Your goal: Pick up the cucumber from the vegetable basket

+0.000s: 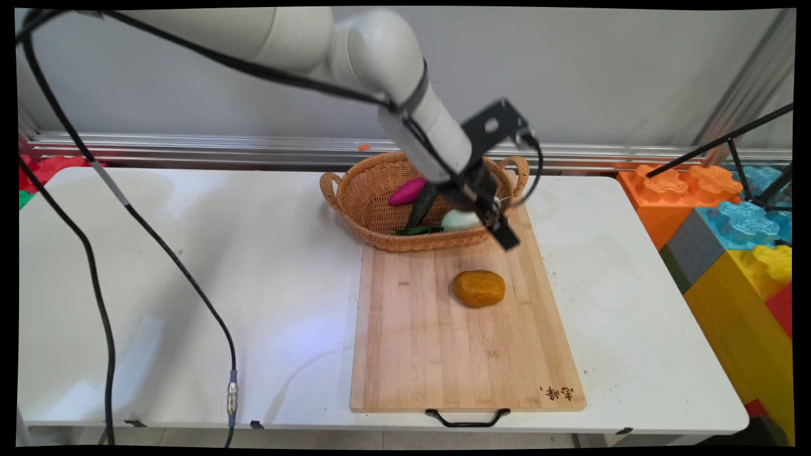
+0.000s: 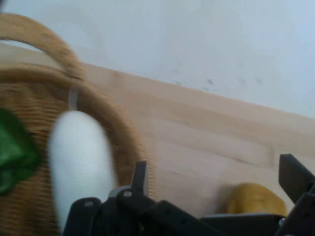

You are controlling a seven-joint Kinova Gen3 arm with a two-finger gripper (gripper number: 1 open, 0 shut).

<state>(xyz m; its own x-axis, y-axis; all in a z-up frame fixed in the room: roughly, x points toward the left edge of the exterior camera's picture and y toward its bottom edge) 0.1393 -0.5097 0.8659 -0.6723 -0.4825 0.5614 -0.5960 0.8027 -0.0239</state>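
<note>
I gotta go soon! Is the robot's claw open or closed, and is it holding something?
Claw: open, holding nothing, over the basket's rim near the white vegetable.

White table [image 1: 190, 285] before a grey wall [image 1: 602, 69], foam blocks [image 1: 735, 240] beside.

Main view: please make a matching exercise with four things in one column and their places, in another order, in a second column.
Things:
1. orange-brown lump
2. pink vegetable
3. basket
4. cutting board

Places:
A. inside the basket
B. flat on the white table
C. on the cutting board, alone
D. at the board's far end

Pairs: 1-C, 2-A, 3-D, 4-B
</note>
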